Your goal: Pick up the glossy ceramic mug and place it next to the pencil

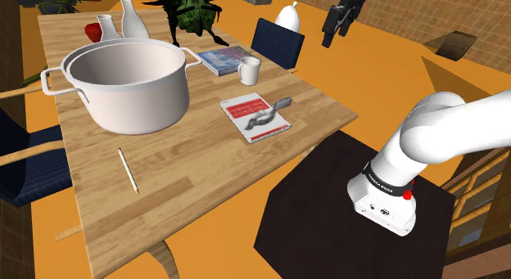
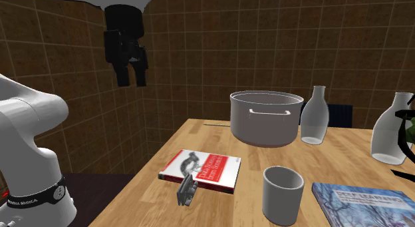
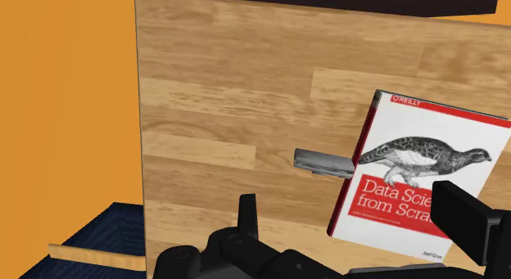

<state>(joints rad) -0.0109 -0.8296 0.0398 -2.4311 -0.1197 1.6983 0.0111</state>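
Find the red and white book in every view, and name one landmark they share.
Shoulder view: book right of centre, to the right of the pot.
Second exterior view: book lower centre, left of the mug.
Wrist view: book cover up, beside the grey object.
Landmark: that grey object at the book's edge.
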